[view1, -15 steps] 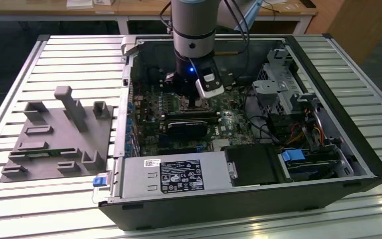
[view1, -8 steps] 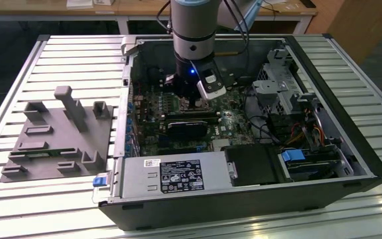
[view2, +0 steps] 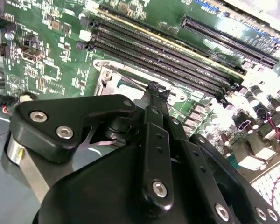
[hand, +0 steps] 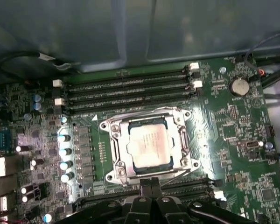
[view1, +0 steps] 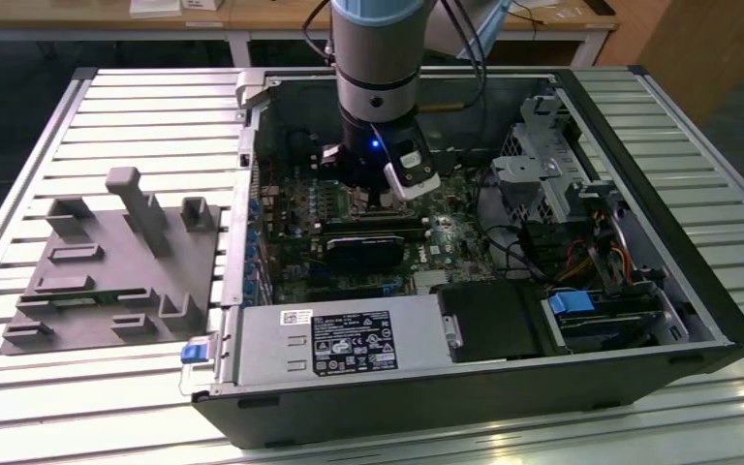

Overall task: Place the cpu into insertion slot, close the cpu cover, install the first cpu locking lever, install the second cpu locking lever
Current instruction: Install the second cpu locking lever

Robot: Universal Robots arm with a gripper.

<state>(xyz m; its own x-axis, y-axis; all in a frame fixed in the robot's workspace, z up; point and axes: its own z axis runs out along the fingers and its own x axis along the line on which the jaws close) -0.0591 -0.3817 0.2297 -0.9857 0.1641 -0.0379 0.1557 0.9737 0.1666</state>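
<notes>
Silver cpu cover (hand: pixel 149 147) frames cpu (hand: pixel 148 148); gripper (hand: pixel 151 183) overlaps its edge.

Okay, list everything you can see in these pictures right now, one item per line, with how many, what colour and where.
cpu: one, pale silver-grey, seated in the socket under the closed frame.
cpu cover: one, silver frame, lying flat around the chip.
insertion slot: one, silver-rimmed, mid motherboard.
motherboard: one, green, on the case floor.
memory slots: several, black, in rows beside the socket.
coin cell: one, silver, near a board corner.
computer case: one, dark grey, open, on the slatted table.
power supply: one, grey, along the near case edge.
fixture block: one, grey, on the exterior view's left.
slatted table: one, pale metal.
arm: one, grey, reaching into the case.
gripper: one, black, just above the socket's edge.
</notes>
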